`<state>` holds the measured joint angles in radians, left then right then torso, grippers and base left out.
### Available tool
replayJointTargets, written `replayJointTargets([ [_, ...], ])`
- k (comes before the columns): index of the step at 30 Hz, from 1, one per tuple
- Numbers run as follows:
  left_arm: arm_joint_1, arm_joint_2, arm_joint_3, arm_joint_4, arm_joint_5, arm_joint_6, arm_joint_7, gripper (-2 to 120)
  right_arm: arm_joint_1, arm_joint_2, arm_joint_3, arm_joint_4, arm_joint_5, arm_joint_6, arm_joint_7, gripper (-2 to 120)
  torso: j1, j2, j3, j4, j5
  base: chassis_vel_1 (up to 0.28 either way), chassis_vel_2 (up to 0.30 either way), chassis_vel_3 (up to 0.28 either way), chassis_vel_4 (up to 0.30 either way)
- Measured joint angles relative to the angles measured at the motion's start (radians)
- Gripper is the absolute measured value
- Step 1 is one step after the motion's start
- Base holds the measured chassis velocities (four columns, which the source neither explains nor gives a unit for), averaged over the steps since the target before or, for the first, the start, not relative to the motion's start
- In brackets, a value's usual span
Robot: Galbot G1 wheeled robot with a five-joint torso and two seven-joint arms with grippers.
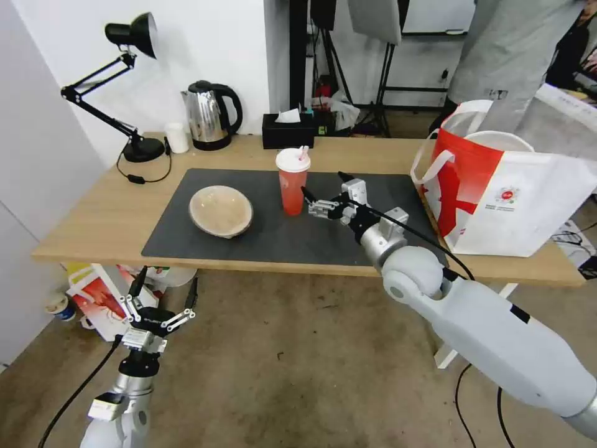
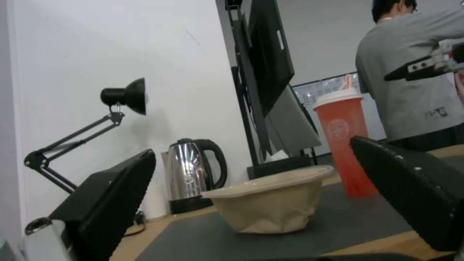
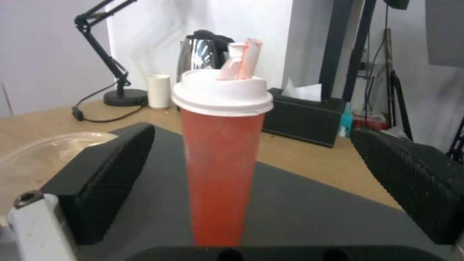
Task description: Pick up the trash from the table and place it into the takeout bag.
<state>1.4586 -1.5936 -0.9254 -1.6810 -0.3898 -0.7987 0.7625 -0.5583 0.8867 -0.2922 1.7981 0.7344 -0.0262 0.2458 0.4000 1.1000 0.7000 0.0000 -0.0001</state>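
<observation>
On the dark mat of the table (image 1: 93,218) stand a red drink cup (image 1: 292,183) with white lid and straw and, to its left, a shallow beige bowl (image 1: 221,211). My right gripper (image 1: 323,185) hovers open just right of the cup. In the right wrist view the cup (image 3: 220,163) rises between the two black fingers (image 3: 106,170), touching neither. My left gripper (image 1: 166,283) hangs open below the table's front edge; its wrist view looks up at the bowl (image 2: 273,201) and cup (image 2: 344,141). The takeout bag (image 1: 497,186) stands open at the table's right end.
Along the back edge are a black desk lamp (image 1: 134,93), a steel kettle (image 1: 211,115), a small white cup (image 1: 177,137) and a black tissue box (image 1: 288,130). A smaller red-printed bag (image 1: 99,292) lies under the table. A person in grey (image 1: 516,56) stands behind the bag.
</observation>
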Motion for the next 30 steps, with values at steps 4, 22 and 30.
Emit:
replayJointTargets([
  [4,0.000,0.000,0.000,0.001,0.000,0.000,0.000,100,0.027,0.017,-0.011,-0.050,0.000,0.001,-0.013,100,0.000,0.000,0.000,0.0000,0.0001,0.000,0.000,0.000,0.000],
  [22,0.000,0.000,-0.007,0.004,-0.003,0.000,0.000,100,0.090,0.136,-0.072,-0.216,-0.007,0.010,-0.053,100,0.000,0.000,0.000,0.0000,-0.0001,0.000,0.000,0.000,0.000],
  [30,0.000,0.000,-0.011,0.008,-0.004,0.000,0.000,100,0.125,0.179,-0.088,-0.294,-0.020,0.034,-0.071,100,0.000,0.000,0.000,0.0000,0.0000,0.000,0.000,0.000,0.000],
])
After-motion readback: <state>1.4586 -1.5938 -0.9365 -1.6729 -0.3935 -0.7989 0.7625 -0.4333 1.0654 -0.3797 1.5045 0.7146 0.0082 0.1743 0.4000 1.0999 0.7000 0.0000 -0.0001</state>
